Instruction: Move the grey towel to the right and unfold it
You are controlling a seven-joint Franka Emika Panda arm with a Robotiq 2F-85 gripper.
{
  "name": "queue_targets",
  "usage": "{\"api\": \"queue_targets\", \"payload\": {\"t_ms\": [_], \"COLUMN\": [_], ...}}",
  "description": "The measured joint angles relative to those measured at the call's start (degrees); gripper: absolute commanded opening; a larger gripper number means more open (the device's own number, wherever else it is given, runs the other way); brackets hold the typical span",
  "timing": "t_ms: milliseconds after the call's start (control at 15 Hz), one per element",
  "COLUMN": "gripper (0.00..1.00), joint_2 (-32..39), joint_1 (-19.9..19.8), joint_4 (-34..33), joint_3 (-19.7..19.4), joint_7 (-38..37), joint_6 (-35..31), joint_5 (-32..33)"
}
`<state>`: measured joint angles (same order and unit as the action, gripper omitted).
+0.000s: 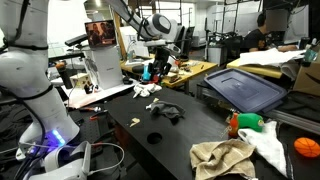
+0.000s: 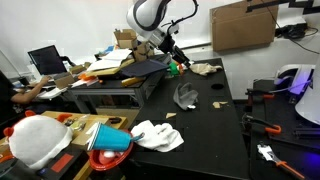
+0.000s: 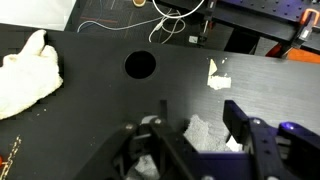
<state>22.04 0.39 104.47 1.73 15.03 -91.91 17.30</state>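
Observation:
The grey towel point(image 1: 167, 111) lies crumpled in a small heap near the middle of the black table point(image 1: 205, 135). It also shows in an exterior view point(image 2: 185, 96). My gripper point(image 1: 158, 64) hangs open and empty well above the table, beyond the towel, and also shows in an exterior view point(image 2: 172, 56). In the wrist view the open fingers point(image 3: 197, 104) frame part of the grey towel point(image 3: 202, 134) lying below them on the table. Nothing is between the fingers.
A white cloth point(image 2: 157, 135) lies near one table end. A beige towel point(image 1: 222, 158), an orange bottle point(image 1: 243, 124) and another white cloth point(image 1: 268, 142) lie at the other end. Small paper scraps point(image 2: 217, 103) and a round table hole point(image 3: 140, 64) are near the towel.

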Motion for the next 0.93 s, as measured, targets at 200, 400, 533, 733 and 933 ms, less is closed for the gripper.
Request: {"api": "queue_targets", "payload": {"t_ms": [200, 400, 533, 733, 933], "gripper": [1.0, 1.0, 1.0, 1.0, 1.0], "joint_2": [0.0, 0.8, 2.2, 4.9, 7.6], "joint_1": [0.1, -0.4, -1.4, -3.4, -4.9], "joint_4": [0.8, 1.8, 2.1, 2.4, 2.4], "joint_3": [-0.1, -1.3, -2.4, -2.9, -2.9], "joint_7": [-2.2, -4.7, -5.5, -3.1, 3.8], "joint_6": [-1.1, -4.6, -7.7, -11.7, -14.0], "joint_5": [0.1, 0.0, -0.1, -0.1, 0.3]}}
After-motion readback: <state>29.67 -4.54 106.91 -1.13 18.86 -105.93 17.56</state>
